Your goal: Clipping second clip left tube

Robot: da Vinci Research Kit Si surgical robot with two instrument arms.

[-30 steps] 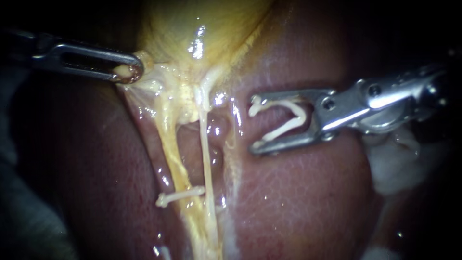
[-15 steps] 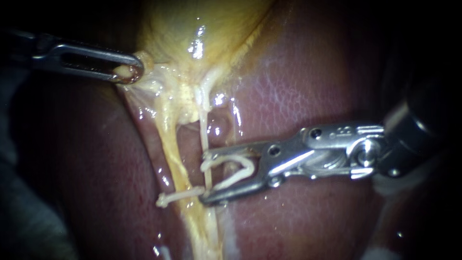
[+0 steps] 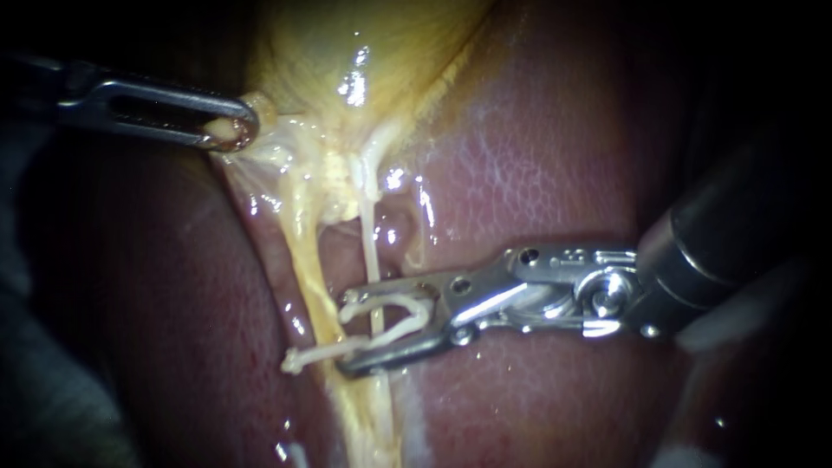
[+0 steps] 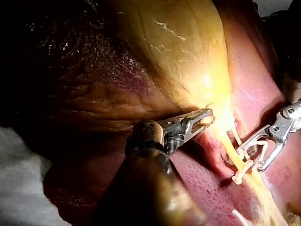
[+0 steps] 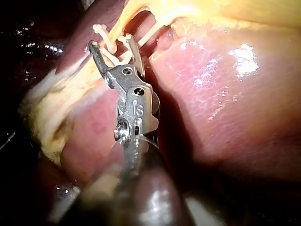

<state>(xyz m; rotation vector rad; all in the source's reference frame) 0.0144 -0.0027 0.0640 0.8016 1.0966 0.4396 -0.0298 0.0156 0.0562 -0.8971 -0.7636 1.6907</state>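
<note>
My left instrument comes in from the upper left, its jaws shut on a fold of tissue at the gallbladder's lower edge; the left wrist view shows the same grip. Two tubes run down from there: a thicker yellow left tube and a thin pale tube beside it. A white clip sits shut across the left tube. My right instrument holds an open white clip between its spread jaws. That clip straddles the thin tube just above the shut clip, and the jaw tips reach the left tube's edge.
Glistening red-brown liver lies under and around both tubes. The right instrument's dark shaft crosses the right side. White gauze lies to the left of the left instrument's shaft in the left wrist view.
My right instrument has come down and to the left from over the liver, carrying the open clip onto the tubes just above the shut clip. The left instrument has held still.
</note>
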